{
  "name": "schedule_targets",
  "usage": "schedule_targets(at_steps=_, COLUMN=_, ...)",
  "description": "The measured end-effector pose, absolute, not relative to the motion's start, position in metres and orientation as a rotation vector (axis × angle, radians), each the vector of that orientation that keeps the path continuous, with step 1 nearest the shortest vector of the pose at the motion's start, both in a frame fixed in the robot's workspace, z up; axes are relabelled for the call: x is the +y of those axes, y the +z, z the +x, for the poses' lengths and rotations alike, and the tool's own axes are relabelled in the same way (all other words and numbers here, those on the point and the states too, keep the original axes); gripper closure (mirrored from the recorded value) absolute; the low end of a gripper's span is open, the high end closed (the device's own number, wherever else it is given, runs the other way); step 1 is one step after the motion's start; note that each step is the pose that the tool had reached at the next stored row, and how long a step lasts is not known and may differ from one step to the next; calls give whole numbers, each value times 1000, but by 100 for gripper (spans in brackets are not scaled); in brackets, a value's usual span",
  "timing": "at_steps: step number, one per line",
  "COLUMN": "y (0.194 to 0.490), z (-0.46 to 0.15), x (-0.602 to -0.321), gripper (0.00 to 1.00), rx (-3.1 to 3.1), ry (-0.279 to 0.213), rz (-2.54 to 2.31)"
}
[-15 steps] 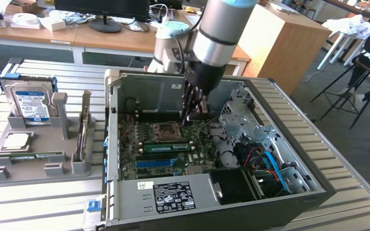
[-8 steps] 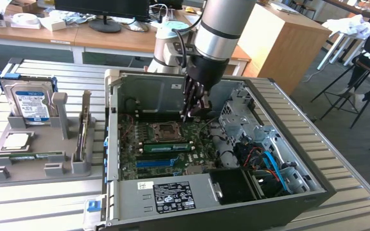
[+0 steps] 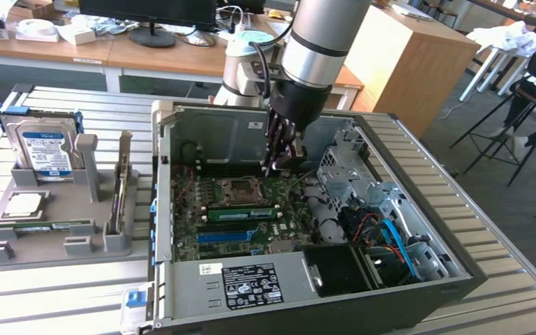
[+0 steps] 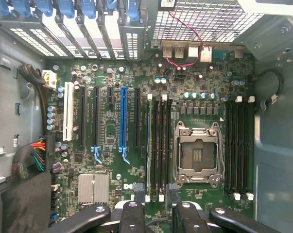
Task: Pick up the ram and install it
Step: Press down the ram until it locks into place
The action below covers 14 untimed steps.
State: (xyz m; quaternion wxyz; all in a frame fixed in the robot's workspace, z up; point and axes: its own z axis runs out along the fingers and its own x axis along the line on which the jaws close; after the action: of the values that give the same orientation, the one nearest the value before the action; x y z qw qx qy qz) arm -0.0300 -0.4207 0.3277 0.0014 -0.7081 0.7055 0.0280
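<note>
While the arm reached down into the open computer case (image 3: 343, 230), its gripper (image 3: 282, 162) hung just above the motherboard (image 3: 249, 209), beside the empty processor socket (image 3: 241, 187). In the wrist view the fingers (image 4: 136, 213) stood spread apart with nothing between them, their dark tips poised over the near ends of the black memory slots (image 4: 158, 145) that lay just beside the open socket (image 4: 197, 153). One ram stick (image 3: 242, 213) already sat seated in a slot on the motherboard, next to the socket and just beside a long blue slot (image 3: 226, 236); in the wrist view a thin green edge (image 4: 148, 145) showed at the side of the black slots nearest the blue slot (image 4: 123, 121). A second bank of black slots (image 4: 238, 145) lay on the far side of the socket from the first. Outside the case, toward the exterior view's left, a grey holder (image 3: 54, 237) rested on the ribbed metal surface (image 3: 82, 105). It carried an upright hard drive (image 3: 45, 150), a square silver processor chip (image 3: 23, 204) and, lying flat just beside that chip, another long green stick (image 3: 49, 225).
</note>
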Motion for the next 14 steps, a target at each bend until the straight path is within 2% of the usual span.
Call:
schedule_targets(at_steps=4, y=328, z=-30, x=-421, gripper=71, rx=2215, ry=88, rz=-2223)
schedule_targets(at_steps=6, y=328, z=-30, x=-421, gripper=83, rx=2215, ry=88, rz=-2223)
schedule_targets(at_steps=7, y=328, z=-30, x=-421, gripper=83, rx=2215, ry=88, rz=-2223)
schedule_targets(at_steps=8, y=328, z=-30, x=-421, gripper=89, rx=2215, ry=88, rz=-2223)
schedule_targets(at_steps=14, y=328, z=-30, x=-421, gripper=90, rx=2215, ry=88, rz=-2223)
